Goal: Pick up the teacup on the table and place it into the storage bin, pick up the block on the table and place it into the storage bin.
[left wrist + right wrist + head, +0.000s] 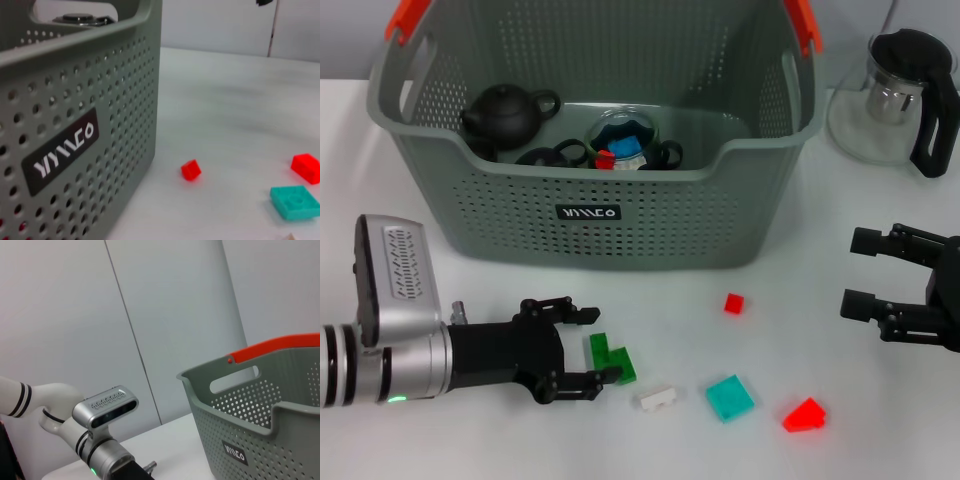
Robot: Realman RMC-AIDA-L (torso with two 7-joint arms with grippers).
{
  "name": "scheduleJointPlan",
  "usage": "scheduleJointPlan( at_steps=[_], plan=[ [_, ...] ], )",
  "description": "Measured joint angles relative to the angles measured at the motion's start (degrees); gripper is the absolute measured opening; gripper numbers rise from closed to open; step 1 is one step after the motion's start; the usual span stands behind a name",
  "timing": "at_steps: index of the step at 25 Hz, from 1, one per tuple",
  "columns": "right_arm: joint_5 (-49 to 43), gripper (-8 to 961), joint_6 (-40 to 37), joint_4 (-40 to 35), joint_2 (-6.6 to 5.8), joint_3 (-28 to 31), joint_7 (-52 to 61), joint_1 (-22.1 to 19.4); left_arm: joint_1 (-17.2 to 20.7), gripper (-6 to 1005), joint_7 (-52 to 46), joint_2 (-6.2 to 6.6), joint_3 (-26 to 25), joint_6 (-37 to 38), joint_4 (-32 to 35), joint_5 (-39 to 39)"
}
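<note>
Left gripper [582,348] low near the table's [840,210] front edge, fingers wide around the green block [612,357], set for a pinch. Storage bin [650,215] at the back edge, open-topped for drops. Right gripper [868,273] parked, fingers apart, by the right edge.

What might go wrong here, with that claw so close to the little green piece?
The left gripper is open around the green block, which lies flat and is oddly shaped, so it may slip or twist when squeezed. The white block lies close by and might get nudged. The storage bin has tall walls, so a low lift could bump its rim.
</note>
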Motion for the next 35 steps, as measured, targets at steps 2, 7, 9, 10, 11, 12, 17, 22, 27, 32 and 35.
scheduleJointPlan(
  at_steps=[2,7,9,10,11,12,17,22,27,32,35],
  plan=[
    [0.0,914,0.1,0.0,0.01,0.0,0.0,0.0,0.0,781,0.1,0.0,0.0,-0.6,-0.2,0.0],
    [0.0,914,0.1,0.0,0.08,0.0,0.0,0.1,0.0,781,0.2,-0.07,0.0,-2.1,-0.3,0.1],
    [0.0,914,0.1,0.0,0.11,0.0,0.0,0.1,0.1,781,0.2,-0.09,0.0,-2.3,-0.3,0.1],
    [0.0,914,0.0,0.0,0.11,0.0,0.0,0.1,0.1,781,0.2,-0.09,0.0,-2.3,-0.3,0.2],
    [0.0,914,0.0,0.0,0.11,0.0,0.0,0.1,0.1,781,0.2,-0.09,0.0,-2.3,-0.4,0.2],
    [0.0,914,0.0,0.0,0.11,0.0,0.0,0.0,0.1,781,0.2,-0.09,0.0,-2.4,-0.4,0.2],
    [0.0,914,0.1,0.0,0.1,0.0,0.0,0.0,0.1,782,0.1,-0.11,0.3,-2.3,-0.4,0.5],
    [0.0,915,0.0,0.0,0.03,0.0,0.0,-0.1,-0.3,701,-0.4,-0.16,2.1,-2.4,-0.4,0.5],
    [0.0,915,0.0,0.0,0.01,0.0,0.0,-0.1,-0.4,472,-0.2,-0.18,2.1,-2.2,0.1,0.4],
    [0.0,915,0.0,0.0,0.0,0.0,0.1,-0.1,-0.1,406,-1.6,-0.11,1.5,0.8,2.5,0.3],
    [0.0,915,0.0,0.0,-0.07,0.0,0.3,-0.1,0.2,400,-6.4,0.24,1.1,5.3,5.3,0.3]
  ],
)
